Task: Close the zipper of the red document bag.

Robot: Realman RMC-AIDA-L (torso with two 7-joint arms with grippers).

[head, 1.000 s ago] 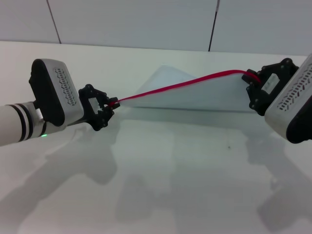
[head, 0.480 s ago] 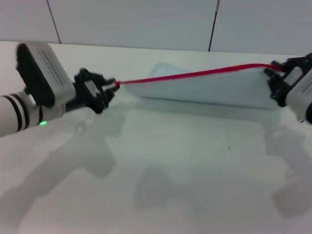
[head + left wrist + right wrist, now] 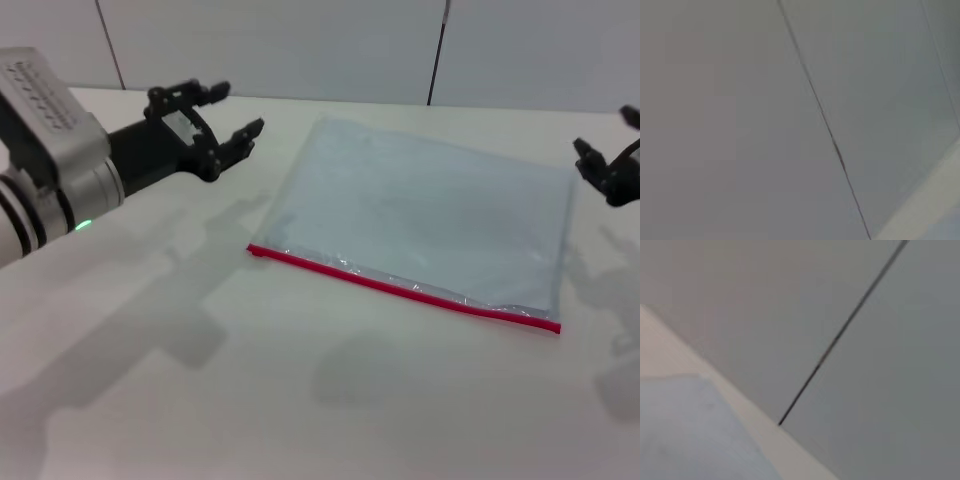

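The red document bag, a translucent pale blue-grey pouch, lies flat on the white table in the head view. Its zipper, a thin red strip, runs along the near long edge from left to lower right. My left gripper hovers open to the upper left of the bag, apart from it, fingers spread. At the frame's right edge my right gripper is open, just off the bag's far right corner and holding nothing. A corner of the bag shows in the right wrist view.
The white table stretches wide in front of the bag. A grey panelled wall with dark seams rises behind the table. The left wrist view shows mostly that wall.
Both grippers have let go of the red zipper edge and drawn away outward. The bag, held up stretched between them before, now lies flat on the table.
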